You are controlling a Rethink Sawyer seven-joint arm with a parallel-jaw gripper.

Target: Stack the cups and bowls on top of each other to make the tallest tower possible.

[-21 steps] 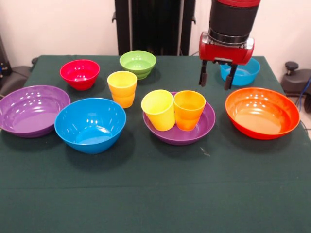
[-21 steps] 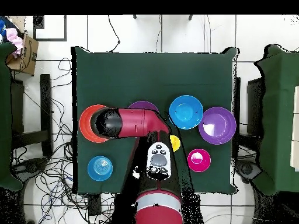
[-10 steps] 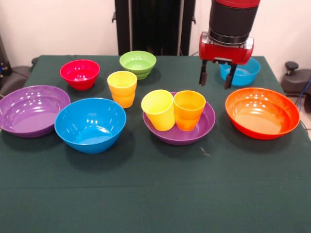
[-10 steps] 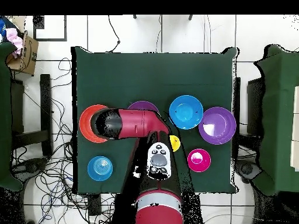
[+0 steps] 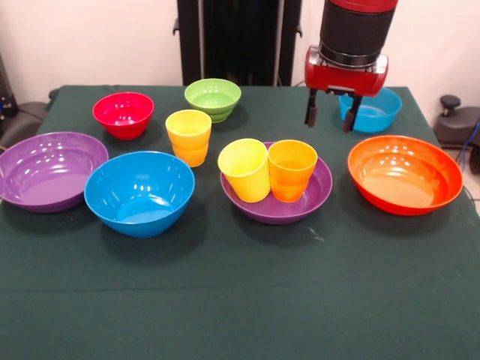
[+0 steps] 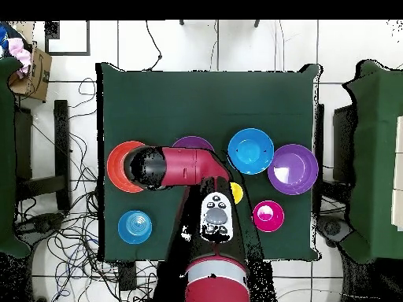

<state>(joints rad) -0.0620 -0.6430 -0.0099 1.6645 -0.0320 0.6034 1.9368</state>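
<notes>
above the table, the gripper hangs open.

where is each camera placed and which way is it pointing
Front view: sits across the table, facing the robot, looking slightly down on the bowls and cups; shows the arm's lower end and the open pincer hanging empty above the table, between the small blue bowl and the purple bowl holding two cups.
Overhead view: sits above the table, looking straight down; shows the red arm reaching over the bowls.
Shared: both show the orange bowl and large blue bowl.
</notes>
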